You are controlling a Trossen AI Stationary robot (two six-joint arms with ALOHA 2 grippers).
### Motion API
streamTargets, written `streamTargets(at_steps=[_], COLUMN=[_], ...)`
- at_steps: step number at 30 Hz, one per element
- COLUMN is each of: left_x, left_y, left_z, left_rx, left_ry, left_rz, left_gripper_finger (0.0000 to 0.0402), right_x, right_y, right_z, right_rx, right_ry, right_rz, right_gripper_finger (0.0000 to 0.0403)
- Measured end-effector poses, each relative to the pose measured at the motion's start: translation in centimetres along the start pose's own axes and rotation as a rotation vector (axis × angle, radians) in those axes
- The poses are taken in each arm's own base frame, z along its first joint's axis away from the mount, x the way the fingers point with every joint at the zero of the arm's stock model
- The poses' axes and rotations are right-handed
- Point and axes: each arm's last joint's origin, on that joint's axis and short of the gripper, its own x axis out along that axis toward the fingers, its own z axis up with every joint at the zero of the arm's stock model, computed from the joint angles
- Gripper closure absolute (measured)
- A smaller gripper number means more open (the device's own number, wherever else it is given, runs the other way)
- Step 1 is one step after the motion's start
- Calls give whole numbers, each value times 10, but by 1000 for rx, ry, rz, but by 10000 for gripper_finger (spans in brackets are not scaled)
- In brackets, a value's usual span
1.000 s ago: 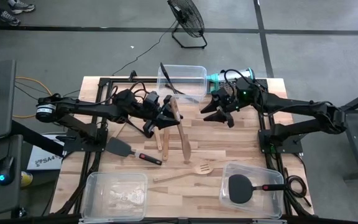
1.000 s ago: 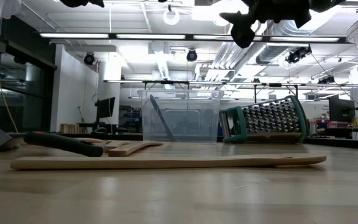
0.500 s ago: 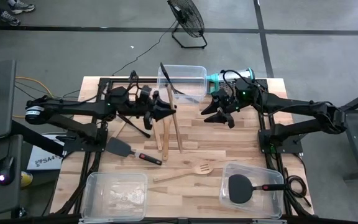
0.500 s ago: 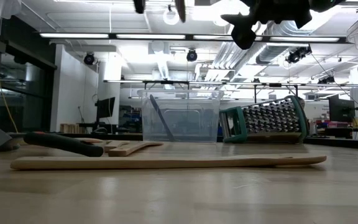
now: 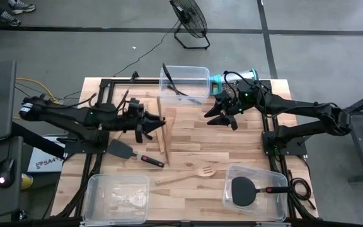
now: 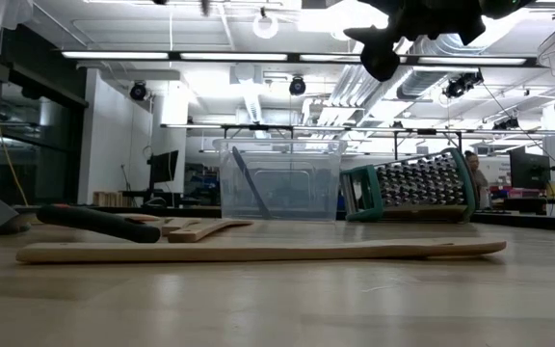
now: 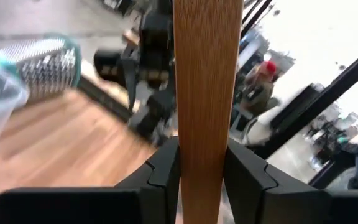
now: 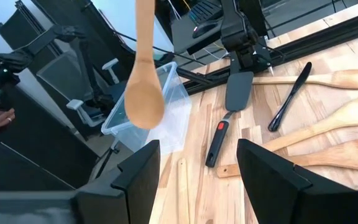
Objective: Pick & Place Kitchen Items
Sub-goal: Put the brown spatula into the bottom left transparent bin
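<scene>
My left gripper (image 5: 156,123) is over the table's middle left, shut on a long pale wooden utensil (image 7: 207,74). The utensil shows in the high view (image 5: 161,112) and its rounded head shows in the air in the right wrist view (image 8: 143,102). My right gripper (image 5: 222,118) hovers open and empty at the far right of the table, near the grater; its fingers are spread in its wrist view (image 8: 197,180). Other wooden utensils (image 5: 166,144), a wooden slotted fork (image 5: 191,173) and a black spatula with a red-black handle (image 5: 128,151) lie flat on the table. My left gripper pinches the flat wooden handle (image 7: 207,158) between its two fingers (image 7: 163,171), one on each side. The fingers come level from the table's left and lie across the utensil. The utensil is lifted clear of the table.
A clear bin (image 5: 197,70) at the far edge holds a thin black tool (image 5: 169,79). The steel grater with a teal rim (image 5: 238,77) lies beside it. A clear bin (image 5: 232,173) at the near right holds a black spatula (image 5: 244,189). Another clear bin (image 5: 96,183) stands at the near left.
My left gripper has gone toward the table's left edge, still shut on the wooden utensil, which has travelled with it clear of the table and has turned from a slant to run more nearly far-to-near.
</scene>
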Motion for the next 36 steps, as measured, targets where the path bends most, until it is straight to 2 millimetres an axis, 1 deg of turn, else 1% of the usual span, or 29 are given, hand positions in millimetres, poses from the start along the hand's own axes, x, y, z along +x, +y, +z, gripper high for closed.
streamTargets(at_steps=[2,4,9,12,14,16,18,22,24,29,32,36], left_x=[-6,-13,-30,-35,-38,-38,-38,-39,-36,-27,-20,-19], left_y=[-7,-16,-38,-51,-59,-63,-63,-55,-52,-50,-49,-52], left_z=[-2,1,20,29,30,25,15,-4,-14,-27,-39,-56], left_rx=[-11,-37,-73,-94,-104,-103,-114,-154,-154,-128,-107,-50], left_ry=[56,125,284,339,407,482,574,793,878,938,988,1065], left_rz=[26,54,110,86,47,21,35,148,197,260,300,348], left_gripper_finger=[311,311,311,311,311,311,311,311,311,311,311,311], right_x=[0,0,0,0,0,0,0,0,0,0,2,3], right_y=[0,0,0,-1,-1,-1,-1,-1,-1,-2,-1,0], right_z=[0,0,0,0,0,0,0,0,0,0,-2,-4], right_rx=[0,-1,-7,-7,-7,-6,-6,-6,-6,-1,2,9], right_ry=[0,0,-4,-11,-11,-10,-10,-10,-10,-13,-12,-5], right_rz=[0,0,-11,-31,-32,-32,-32,-32,-32,-59,-84,-114], right_gripper_finger=[198,198,198,198,198,198,198,198,198,198,198,198])
